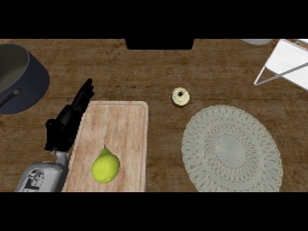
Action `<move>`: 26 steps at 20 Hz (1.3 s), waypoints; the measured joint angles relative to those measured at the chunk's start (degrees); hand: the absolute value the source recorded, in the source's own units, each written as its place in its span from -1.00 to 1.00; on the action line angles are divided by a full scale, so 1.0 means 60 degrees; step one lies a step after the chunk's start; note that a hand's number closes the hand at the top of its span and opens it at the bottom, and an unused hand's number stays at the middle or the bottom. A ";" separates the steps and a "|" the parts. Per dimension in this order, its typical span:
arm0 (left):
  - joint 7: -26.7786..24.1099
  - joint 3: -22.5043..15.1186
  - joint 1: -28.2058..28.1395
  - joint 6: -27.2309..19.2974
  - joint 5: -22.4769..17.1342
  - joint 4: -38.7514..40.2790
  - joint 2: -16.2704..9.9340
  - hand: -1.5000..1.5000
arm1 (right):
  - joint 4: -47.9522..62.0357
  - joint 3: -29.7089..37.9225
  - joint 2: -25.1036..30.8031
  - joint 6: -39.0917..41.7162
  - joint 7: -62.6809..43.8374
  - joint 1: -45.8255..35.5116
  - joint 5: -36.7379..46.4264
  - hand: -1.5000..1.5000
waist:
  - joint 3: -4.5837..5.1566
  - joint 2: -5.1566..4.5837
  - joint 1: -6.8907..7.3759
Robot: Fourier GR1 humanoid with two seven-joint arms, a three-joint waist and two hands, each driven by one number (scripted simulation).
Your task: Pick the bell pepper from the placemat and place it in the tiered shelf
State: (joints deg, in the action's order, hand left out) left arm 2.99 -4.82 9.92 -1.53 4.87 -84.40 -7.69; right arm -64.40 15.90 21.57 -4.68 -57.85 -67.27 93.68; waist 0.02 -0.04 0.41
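A wooden kitchen counter (pixel 143 67) seen from steeply above. No brand names or readable writing show anywhere; the grey left forearm (pixel 41 178) at the lower left carries dark markings too blurred to read.

The left hand (pixel 66 124) is black, its fingers straight and pointing up the view, open and holding nothing. It lies along the left edge of a pale wooden cutting board (pixel 116 131) — whether it touches the board cannot be told. On the board's lower part lies a yellow-green pear (pixel 105 166), apart from the hand.

The right hand shows nowhere in the view.

Right of the board lies an oval, cream, woven placemat (pixel 231 149) with nothing on it. No bell pepper can be seen in the view. Just above the placemat's upper left sits a small round cream item with a dark centre (pixel 179 96), too small to identify.

At the left edge a dark pot (pixel 13 76) with a long handle is partly cut off. At the upper right, the white tiered shelf (pixel 296 63) with grey metal legs is also cut off by the edge.
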 measured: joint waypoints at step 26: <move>-0.0104 0.0184 0.0414 0.0048 0.0235 0.0489 0.0269 0.00 | 0.3369 0.1486 0.1664 -0.5651 0.3167 0.0609 -0.2648 1.00 | -0.0006 -0.0029 0.0041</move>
State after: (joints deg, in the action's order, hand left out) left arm 2.36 -3.71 12.40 -1.24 6.28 -81.47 -6.07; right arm -44.19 24.81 31.56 -38.59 -38.85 -63.62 77.79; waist -0.01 -0.21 0.66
